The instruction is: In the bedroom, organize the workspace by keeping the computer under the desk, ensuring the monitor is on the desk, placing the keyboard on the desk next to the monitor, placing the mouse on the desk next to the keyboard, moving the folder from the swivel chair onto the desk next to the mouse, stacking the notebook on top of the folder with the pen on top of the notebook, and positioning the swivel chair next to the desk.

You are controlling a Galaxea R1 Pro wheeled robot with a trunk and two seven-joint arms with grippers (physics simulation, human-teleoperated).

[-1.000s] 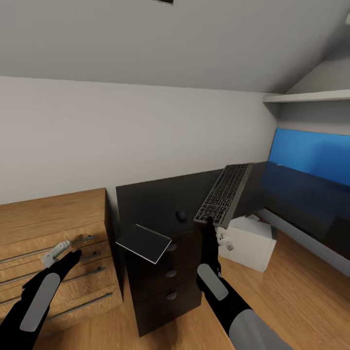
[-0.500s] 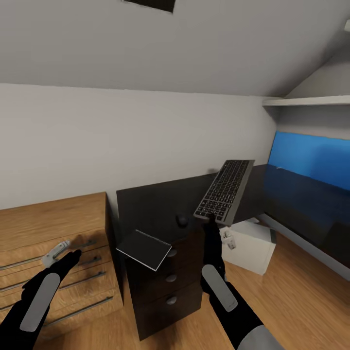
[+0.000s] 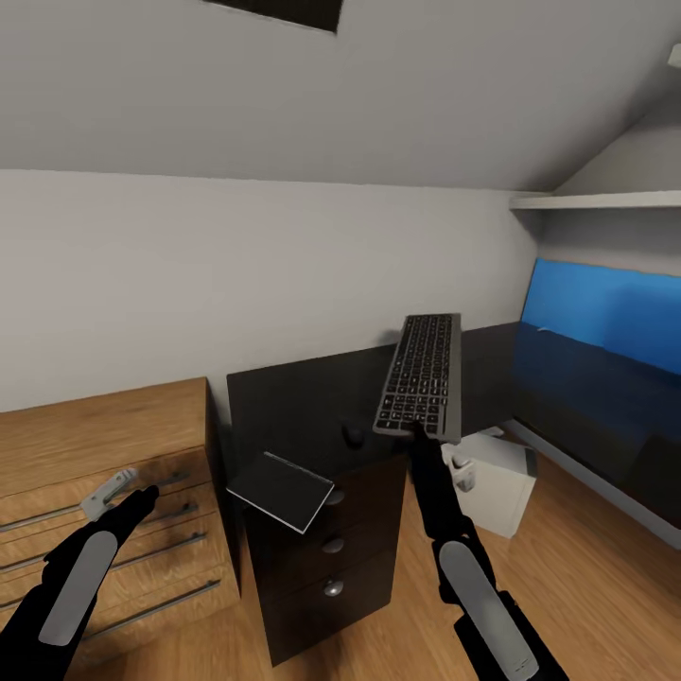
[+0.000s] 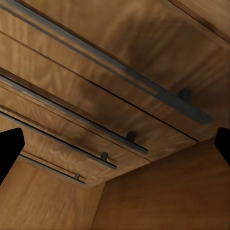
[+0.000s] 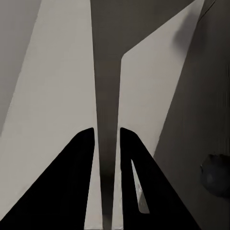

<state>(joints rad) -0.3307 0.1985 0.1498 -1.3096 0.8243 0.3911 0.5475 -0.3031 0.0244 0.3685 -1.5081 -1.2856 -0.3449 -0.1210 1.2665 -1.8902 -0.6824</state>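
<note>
1. Since a second ago the keyboard has swung from a diagonal slant to nearly lengthwise above the desk, and the right arm has shifted rightward.
2. Head view: the right gripper is clenched on the keyboard's near edge, holding it tilted in the air over the desk. One mouse sits on the desk; one dark flat folder overhangs its front edge. One white computer stands on the floor beside the three desk drawers. The left gripper hovers before the wooden dresser, holding nothing.
3. Left wrist view: its fingertips are spread wide, facing four dresser handles.
4. Right wrist view: both fingers squeeze the keyboard's thin edge; the mouse lies nearby.
</note>
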